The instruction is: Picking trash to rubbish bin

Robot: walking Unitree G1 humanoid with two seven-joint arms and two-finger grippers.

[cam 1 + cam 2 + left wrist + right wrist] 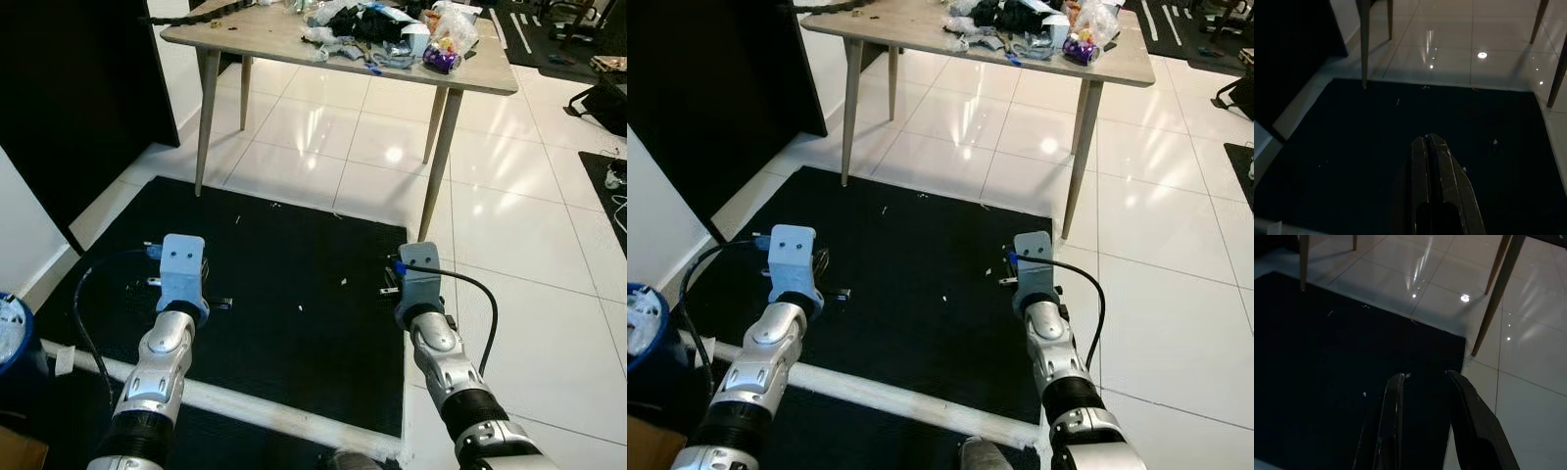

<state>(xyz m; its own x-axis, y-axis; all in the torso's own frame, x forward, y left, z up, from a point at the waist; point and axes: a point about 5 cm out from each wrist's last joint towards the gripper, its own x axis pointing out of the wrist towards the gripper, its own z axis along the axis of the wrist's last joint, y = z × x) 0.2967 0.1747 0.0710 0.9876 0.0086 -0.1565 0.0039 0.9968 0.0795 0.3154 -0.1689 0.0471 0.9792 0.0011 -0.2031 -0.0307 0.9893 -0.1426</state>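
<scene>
A pile of trash [392, 29], with plastic bags, dark cloth and a purple wrapper [441, 59], lies on the right side of a wooden table [265, 34] ahead. At my near left, a blue rubbish bin [12, 338] holds white crumpled stuff. Both arms are held out low over a black mat [294, 294]. In the left wrist view my left gripper [1430, 139] is shut with nothing in it. My right gripper [1425, 377] is open and empty above the mat's right edge. Tiny white scraps [1364, 394] dot the mat.
The table's slanted legs [438, 162] stand at the mat's far edge. A tall black panel [78, 98] closes off the left. A white strip [274, 411] crosses the mat near me. A black bag [607, 103] lies on the glossy white tiles at far right.
</scene>
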